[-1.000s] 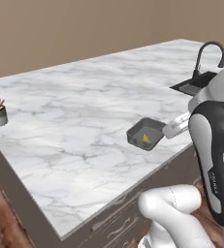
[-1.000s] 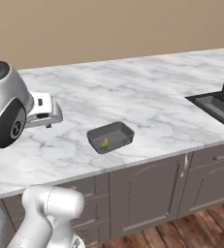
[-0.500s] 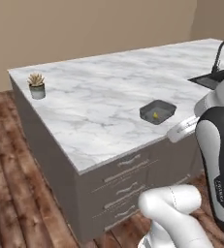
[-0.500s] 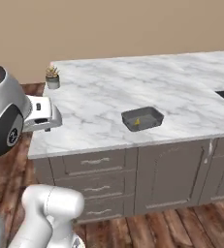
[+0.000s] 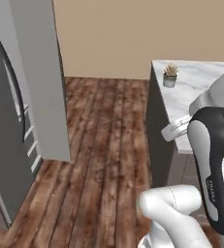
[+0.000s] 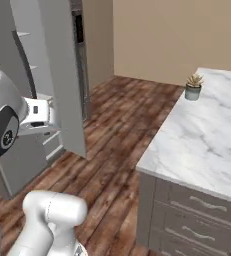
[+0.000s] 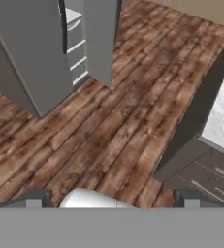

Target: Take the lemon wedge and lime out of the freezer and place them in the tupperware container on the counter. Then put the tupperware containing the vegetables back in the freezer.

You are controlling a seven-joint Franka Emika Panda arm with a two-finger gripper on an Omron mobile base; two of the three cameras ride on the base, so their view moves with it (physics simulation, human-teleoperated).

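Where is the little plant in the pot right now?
The little plant sits at the far end of the counter, near its edge. In the left base view it is at the upper right, across the wood floor from the freezer.

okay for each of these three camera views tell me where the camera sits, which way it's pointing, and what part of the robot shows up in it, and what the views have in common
Left base view: behind the arm's left, facing the freezer, the wood floor and the counter end; the arm rises at lower right.
Right base view: behind the arm's right, facing the same freezer, with the counter at right; the arm rises at lower left.
Hand view: on the hand, looking down at the floor; the open gripper at the bottom.
Shared: freezer, floor and counter in all; a potted plant in both base views.
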